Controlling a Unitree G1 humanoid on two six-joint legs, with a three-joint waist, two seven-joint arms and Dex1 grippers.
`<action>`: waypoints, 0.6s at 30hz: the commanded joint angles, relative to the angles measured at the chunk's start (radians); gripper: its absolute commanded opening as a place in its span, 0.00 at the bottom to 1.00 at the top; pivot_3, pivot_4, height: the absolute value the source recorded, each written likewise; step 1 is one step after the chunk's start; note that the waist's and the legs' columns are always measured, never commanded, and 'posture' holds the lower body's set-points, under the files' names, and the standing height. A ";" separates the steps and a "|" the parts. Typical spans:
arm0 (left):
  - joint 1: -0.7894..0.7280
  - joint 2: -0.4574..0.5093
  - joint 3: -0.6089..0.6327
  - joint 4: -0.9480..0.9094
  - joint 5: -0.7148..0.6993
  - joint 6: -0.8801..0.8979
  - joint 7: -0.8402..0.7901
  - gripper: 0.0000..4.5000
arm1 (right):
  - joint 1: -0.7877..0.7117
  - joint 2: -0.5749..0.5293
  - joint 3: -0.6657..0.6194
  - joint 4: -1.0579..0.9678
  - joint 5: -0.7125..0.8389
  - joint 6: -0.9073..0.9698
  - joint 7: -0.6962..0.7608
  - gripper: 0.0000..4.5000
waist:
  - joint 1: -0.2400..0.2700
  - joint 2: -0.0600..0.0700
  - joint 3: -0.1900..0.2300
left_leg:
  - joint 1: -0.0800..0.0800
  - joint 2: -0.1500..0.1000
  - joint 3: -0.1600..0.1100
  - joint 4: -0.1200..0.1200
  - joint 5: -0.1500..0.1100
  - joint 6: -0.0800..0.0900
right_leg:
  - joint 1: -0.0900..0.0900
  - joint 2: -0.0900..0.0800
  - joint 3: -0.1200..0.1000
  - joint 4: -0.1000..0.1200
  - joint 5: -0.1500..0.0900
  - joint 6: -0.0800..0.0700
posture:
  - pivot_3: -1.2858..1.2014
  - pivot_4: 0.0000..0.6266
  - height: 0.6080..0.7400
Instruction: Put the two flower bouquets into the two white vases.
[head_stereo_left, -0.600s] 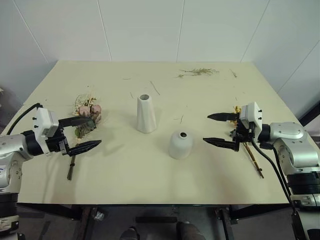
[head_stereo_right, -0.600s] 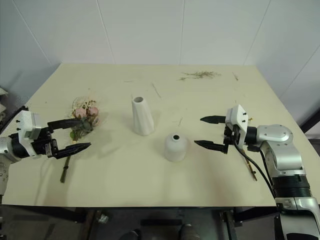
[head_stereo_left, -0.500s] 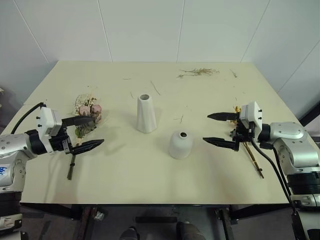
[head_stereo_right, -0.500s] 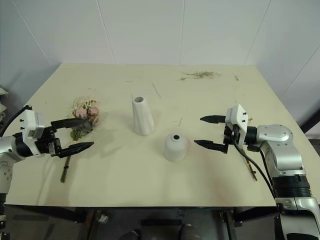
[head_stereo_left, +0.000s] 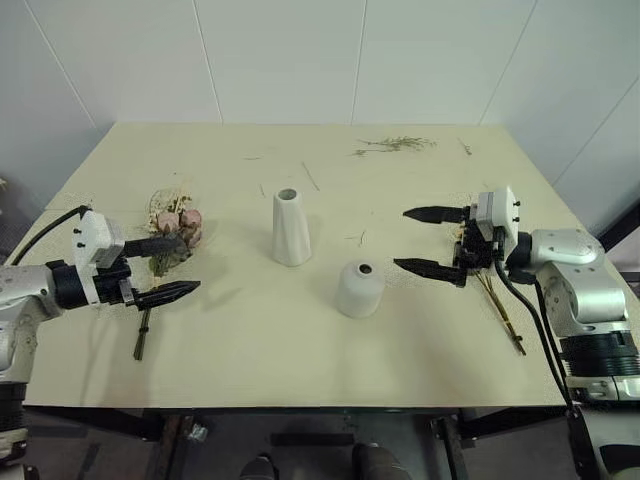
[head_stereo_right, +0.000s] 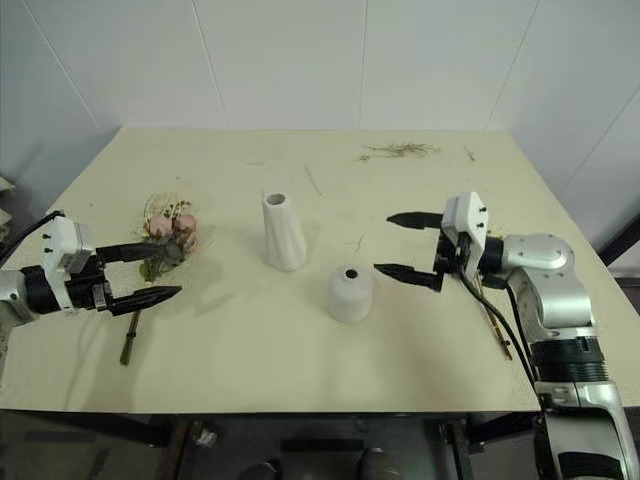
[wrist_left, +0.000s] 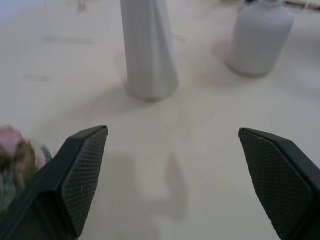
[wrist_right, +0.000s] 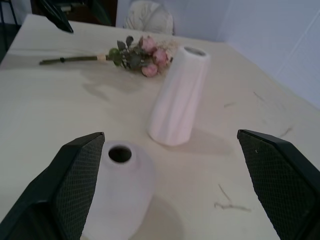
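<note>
Worktop, pale cream and square, spreads before you with a white wall behind it. Near its middle stands the tall vase, a narrow white cone with an open mouth, upright. Just in front of it and toward your right sits the short vase, a rounded white dome with a small dark hole on top, also upright; the two stand near each other but apart. Your left pincer hangs over the left side of the worktop, its two black fingers spread wide and holding nothing, pointing inward toward the vases. Directly under and behind it lies the rose bouquet, pink blooms with dark leaves and pale sprigs, flat on the worktop, its dark stem trailing toward the near edge. One finger crosses in front of the leaves, but you cannot tell whether it touches them. Your right pincer hangs over the right side, its fingers likewise spread wide and empty, pointing left at the short vase with a clear gap between them. Behind the right wrist, on the worktop, lies the small bouquet of thin yellowish stems, its blossoms mostly hidden by the arm. A few loose dried sprigs lie scattered near the far edge.
</note>
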 joint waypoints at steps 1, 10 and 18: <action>0.021 0.148 -0.028 -0.038 0.045 0.258 0.054 0.99 | -0.043 0.020 -0.006 -0.024 0.031 -0.013 0.029 1.00 | -0.003 0.000 0.000 | 0.000 0.000 0.000 0.000 0.000 0.000 | 0.000 0.000 0.000 0.000 0.000 0.000 | 0.52 0.24 1.00; -0.115 0.211 -0.181 -0.078 0.115 0.664 0.262 0.99 | -0.041 -0.038 -0.001 -0.044 0.055 0.011 0.180 1.00 | 0.004 0.001 0.001 | -0.001 -0.001 -0.001 0.000 -0.001 0.001 | 0.000 0.000 0.000 0.001 -0.002 0.001 | 0.52 0.24 1.00; -0.278 0.184 -0.417 0.015 0.230 0.779 0.306 0.99 | -0.130 -0.133 0.060 0.123 0.001 -0.117 0.342 1.00 | -0.008 0.001 0.001 | -0.001 -0.001 0.000 0.000 -0.001 0.001 | -0.001 0.001 0.000 0.002 -0.002 0.001 | 0.52 0.24 1.00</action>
